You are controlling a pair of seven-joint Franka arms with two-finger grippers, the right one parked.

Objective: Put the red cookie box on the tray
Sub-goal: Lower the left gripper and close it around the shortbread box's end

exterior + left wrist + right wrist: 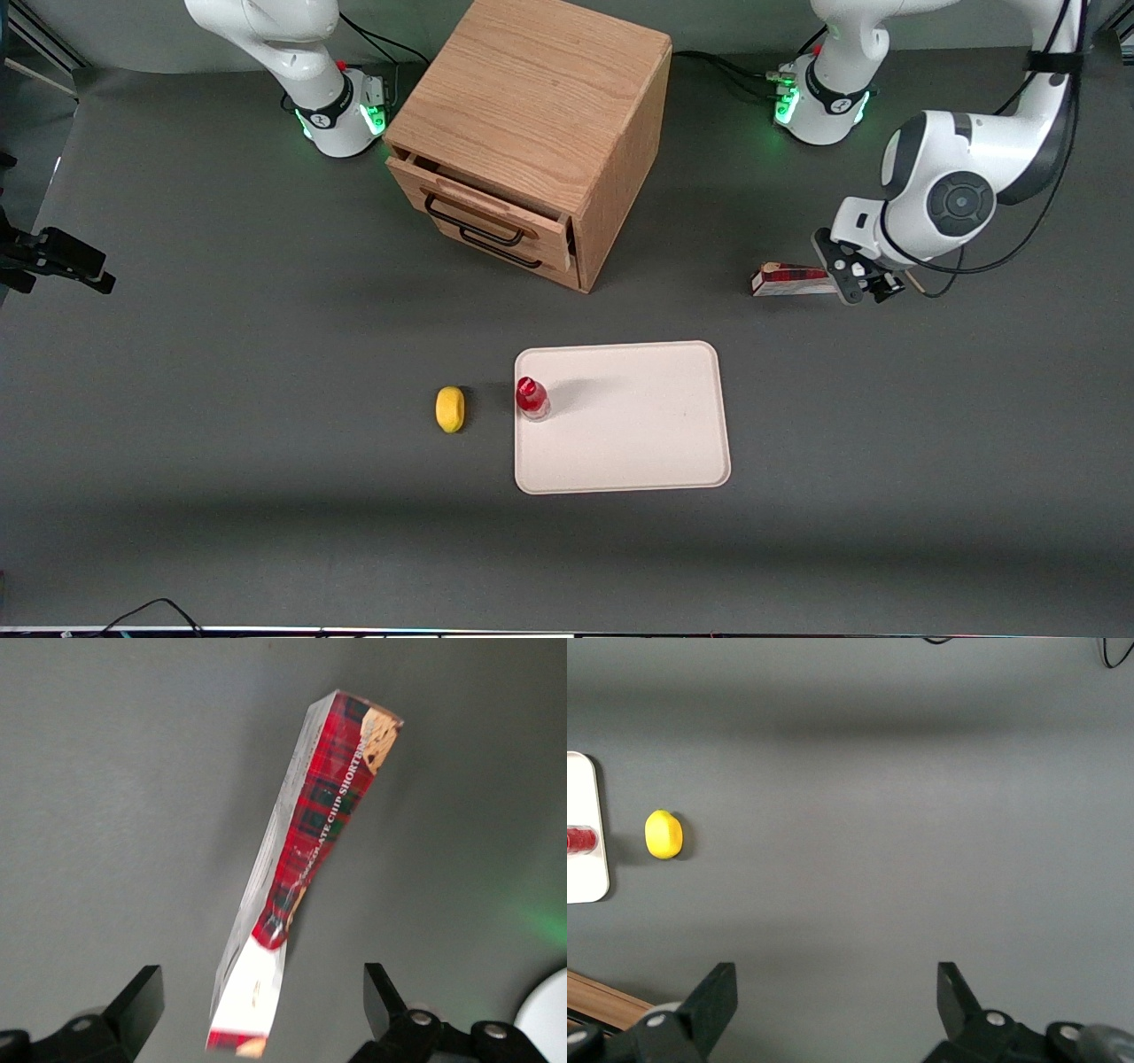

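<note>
Nearest the camera, the flat pale cream-pink tray (pixel 638 425) was left waiting while the spread claw (pixel 257 1010) was positioned astride the long dark-red cookie box (pixel 306 859) for grasping.

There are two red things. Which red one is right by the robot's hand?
The red cookie box, lying on the table with the open end effector over its white end. The small red-capped bottle stands on the tray, nearer the front camera.
</note>
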